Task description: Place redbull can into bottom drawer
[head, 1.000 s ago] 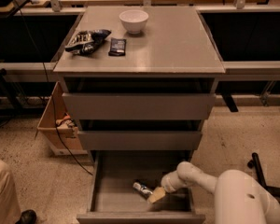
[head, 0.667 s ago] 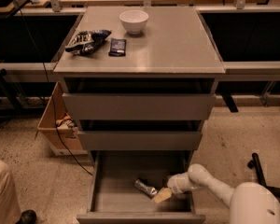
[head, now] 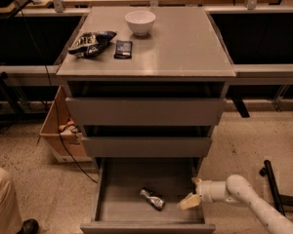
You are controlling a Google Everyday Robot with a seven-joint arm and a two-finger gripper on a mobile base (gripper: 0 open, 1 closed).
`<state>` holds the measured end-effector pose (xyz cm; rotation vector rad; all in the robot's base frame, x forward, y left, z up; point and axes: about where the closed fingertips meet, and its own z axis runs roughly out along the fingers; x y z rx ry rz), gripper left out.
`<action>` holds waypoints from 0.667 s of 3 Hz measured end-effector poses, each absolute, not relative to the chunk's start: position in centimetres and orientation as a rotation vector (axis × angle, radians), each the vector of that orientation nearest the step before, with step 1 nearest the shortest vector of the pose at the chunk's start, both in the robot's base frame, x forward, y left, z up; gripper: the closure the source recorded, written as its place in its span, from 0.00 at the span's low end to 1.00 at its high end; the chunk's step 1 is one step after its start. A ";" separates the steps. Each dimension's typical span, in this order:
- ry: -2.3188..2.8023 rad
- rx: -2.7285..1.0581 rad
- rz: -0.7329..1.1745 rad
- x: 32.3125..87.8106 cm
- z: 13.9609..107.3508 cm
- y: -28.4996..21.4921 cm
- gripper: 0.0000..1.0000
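— Pulled back to the rt since a sec ago: the gripper (head: 189, 194) was right by the redbull can (head: 152, 199), now it's at the rt wall of the bottom drawer (head: 122, 189).

— Fingers?

— Spread apart, nothing betw. them.

— And the can?

— Lying on its side on the drawer floor, abt mid, near the gripper but not touching. Drawer's pulled well out.

— Up top?

— White bowl (head: 140, 22), snack bag (head: 92, 43), black packet (head: 123, 48) on the cabinet top (head: 185, 43).
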<state>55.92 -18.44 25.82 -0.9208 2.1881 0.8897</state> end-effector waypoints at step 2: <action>2.105 -0.980 0.770 53.6 33.3 -21.4 0.00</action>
